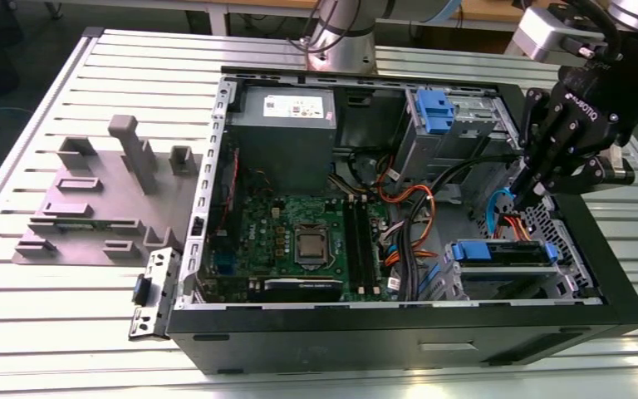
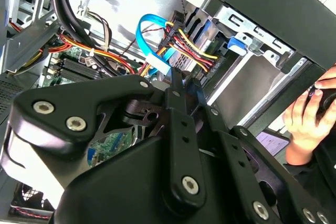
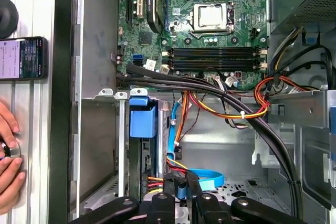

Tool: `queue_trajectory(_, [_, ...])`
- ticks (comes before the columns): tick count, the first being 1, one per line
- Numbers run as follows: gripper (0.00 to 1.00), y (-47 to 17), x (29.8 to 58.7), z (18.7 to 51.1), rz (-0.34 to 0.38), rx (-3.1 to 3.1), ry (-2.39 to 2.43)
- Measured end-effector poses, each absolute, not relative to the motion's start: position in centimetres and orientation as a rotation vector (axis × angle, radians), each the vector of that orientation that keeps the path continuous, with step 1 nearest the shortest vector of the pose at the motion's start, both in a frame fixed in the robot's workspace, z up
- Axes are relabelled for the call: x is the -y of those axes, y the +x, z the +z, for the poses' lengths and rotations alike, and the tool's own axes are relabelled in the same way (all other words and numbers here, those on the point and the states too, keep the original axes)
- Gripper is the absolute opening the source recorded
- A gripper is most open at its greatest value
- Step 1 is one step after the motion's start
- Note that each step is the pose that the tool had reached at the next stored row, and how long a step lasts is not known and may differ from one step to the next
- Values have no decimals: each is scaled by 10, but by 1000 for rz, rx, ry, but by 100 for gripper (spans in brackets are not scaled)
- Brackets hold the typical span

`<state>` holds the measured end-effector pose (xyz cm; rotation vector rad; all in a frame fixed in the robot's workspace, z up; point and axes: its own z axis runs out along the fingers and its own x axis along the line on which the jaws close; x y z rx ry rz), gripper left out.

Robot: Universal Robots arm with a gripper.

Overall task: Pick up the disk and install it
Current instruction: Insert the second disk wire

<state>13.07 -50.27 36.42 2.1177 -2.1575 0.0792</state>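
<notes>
Gripper [image 1: 532,198] is down inside the open PC case [image 1: 408,328], at the case wall on the exterior view's right, just above the drive cage. Fingers [image 2: 176,85] slightly open, nothing between them, tips in among the SATA and power leads. Blue SATA cable [image 2: 144,40] loops right beside the tips; red/yellow/black power wires [image 2: 191,45] run past them to the connector.

The disk [image 1: 504,252] sits in the drive cage [image 1: 507,278] in the case corner nearest the camera on the exterior view's right, blue carrier tab facing inward. Same blue tab [image 3: 143,120] shows in the first wrist view, with the cage's metal wall beside it; in the second wrist view the disk's [image 2: 210,38] silver edge sits in the bay behind the cables. Gripper is near the disk, not holding it.

Motherboard [image 1: 296,233] with CPU in its socket lies flat in the case middle. Power supply [image 1: 286,116] at the far wall. Second blue carrier [image 1: 434,112] in the upper bay at the far corner.

Grey fixture block [image 1: 103,195] on the slatted surface [image 1: 31,316], well apart from the case. A person's hand [image 2: 307,114] at the surface edge outside the case wall, phone [image 3: 23,57] lying nearby.
</notes>
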Motion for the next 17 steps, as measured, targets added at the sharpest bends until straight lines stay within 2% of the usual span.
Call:
queue_trajectory(14, [24,131,503,363,96,2149,2109])
queue_trajectory(16, [23,131,503,362,102,2147,2106])
queue_trajectory(17, [16,131,503,362,103,2146,2106])
